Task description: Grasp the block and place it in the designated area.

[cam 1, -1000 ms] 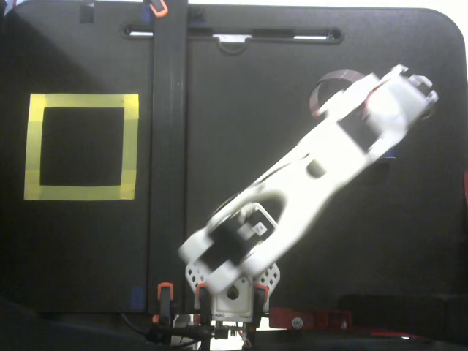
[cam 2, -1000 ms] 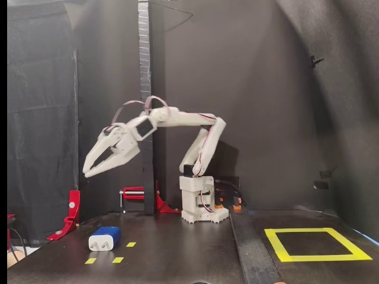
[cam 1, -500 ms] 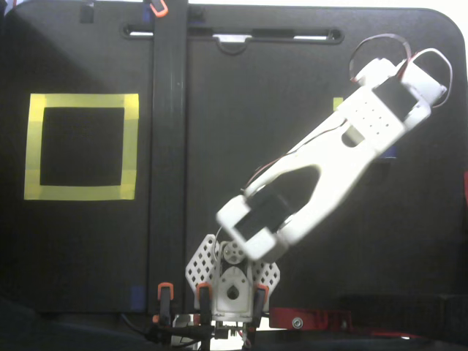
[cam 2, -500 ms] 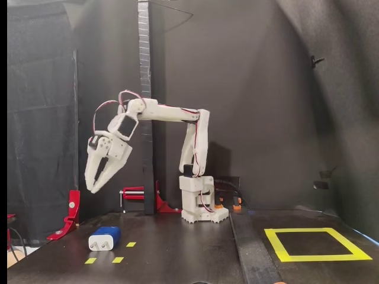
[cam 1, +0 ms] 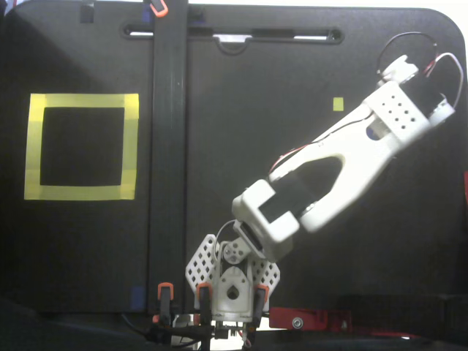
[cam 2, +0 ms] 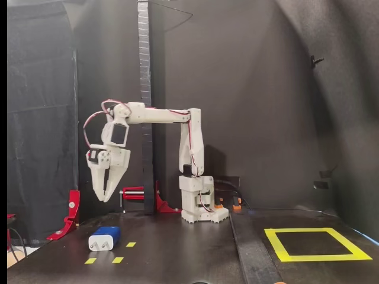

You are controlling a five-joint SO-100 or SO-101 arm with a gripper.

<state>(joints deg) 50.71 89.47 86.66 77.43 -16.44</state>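
The dark blue block [cam 2: 105, 238] with pale prongs lies on the black table at the left of a fixed view, its pale end toward the camera. My gripper [cam 2: 104, 198] hangs pointing down just above it, fingertips close together, holding nothing. The designated area, a large yellow tape frame [cam 2: 276, 244], lies far to the right; in a fixed view from above it [cam 1: 131, 146] is at the left. From above, my white arm [cam 1: 351, 157] reaches to the upper right and hides both the fingers and the block.
A black upright post [cam 2: 144, 89] stands behind the arm, and a flat dark bar lies on the table between arm and frame. Small yellow tape squares [cam 2: 118, 259] lie near the block, another [cam 1: 338, 104] by the wrist. Red clamps [cam 2: 71, 213] sit at the left.
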